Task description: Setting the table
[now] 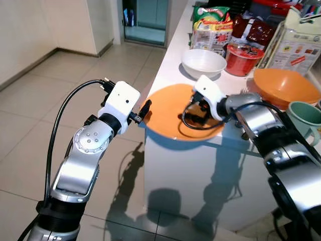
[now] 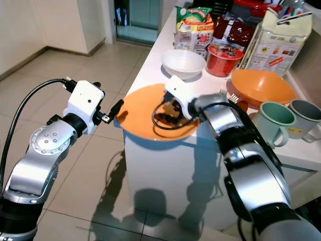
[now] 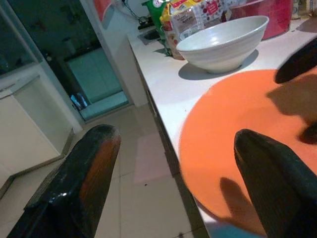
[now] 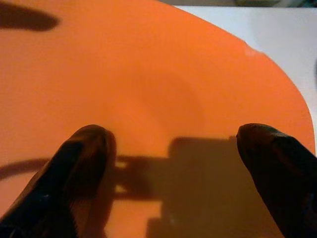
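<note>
Beige floor tiles [image 1: 45, 110] run back to a dark glass doorway [image 1: 145, 17], and a white countertop [image 1: 170, 65] juts out over them with a bunch of stuff on it. Front and centre is the flat round orange plate [image 1: 170, 113], sitting right at the counter's near corner with its edge poking past the lip.

Right gripper [image 4: 173, 148] is hovering low over that plate, its two black fingers spread wide apart with bare orange between them. From the head cameras the fingers themselves are mostly hidden under the white wrist housing [image 1: 208, 93] and a loop of black cable [image 1: 198, 123], so you can't really tell whether the tips touch the plate. Left gripper [image 3: 173, 163] is just off the counter's edge beside the plate's rim, fingers also spread, nothing between them.

Behind the plate is a white ceramic bowl [image 1: 203, 63], then a red instant-noodle cup [image 1: 243, 57], a green and yellow snack packet [image 1: 213, 27] and a dark red packet [image 1: 256, 30]. To the right there's a deep orange plastic bowl [image 1: 283, 88], partly cut off by the right arm, a tall white carton [image 1: 296, 42], and a pale green mug [image 2: 273, 120] with a grey mug [image 2: 306, 115] touching it. Text on the packets is too small to read.
</note>
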